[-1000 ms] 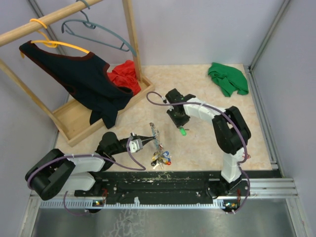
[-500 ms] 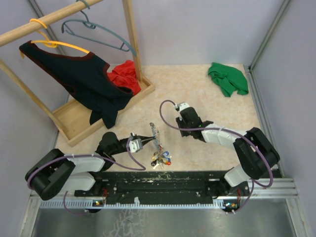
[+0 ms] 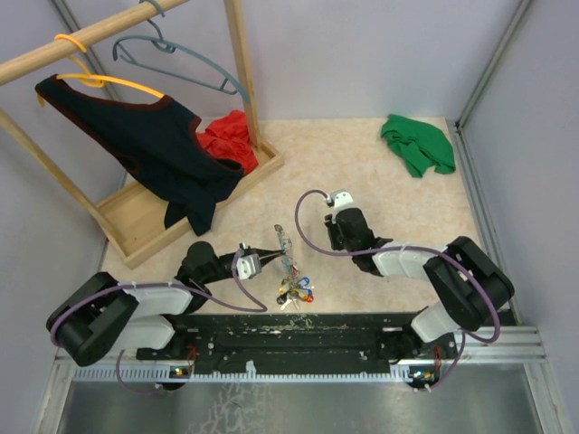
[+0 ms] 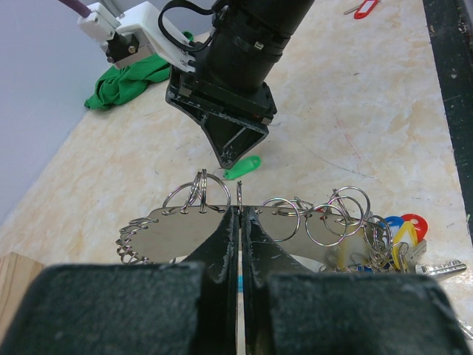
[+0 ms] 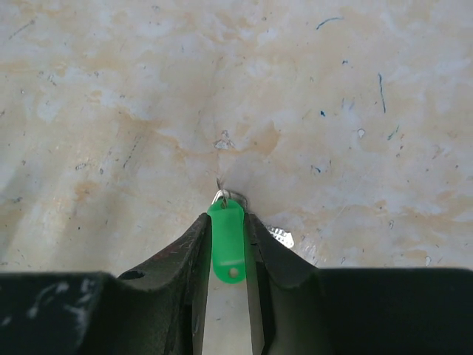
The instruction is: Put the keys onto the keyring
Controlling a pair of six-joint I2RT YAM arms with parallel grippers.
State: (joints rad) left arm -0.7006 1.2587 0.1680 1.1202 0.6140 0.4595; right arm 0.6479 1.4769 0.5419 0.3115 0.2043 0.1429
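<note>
Left arm lying low along near edge of worktop (image 3: 362, 172); right arm stretching in low from right, wrist dipping toward centre. Beige marbled worktop, green cloth (image 3: 416, 143) bunching in far right corner. Left end effector (image 4: 240, 211) clamping fully onto keyring (image 4: 177, 225) by near edge. Right end effector (image 5: 227, 216) part open above green key (image 5: 226, 240) on worktop, hovering just beyond keyring.

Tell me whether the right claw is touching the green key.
Not touching. The right wrist view shows the green key lying on the worktop, lined up between both fingers of the right claw, which are part open and not gripping it.
</note>
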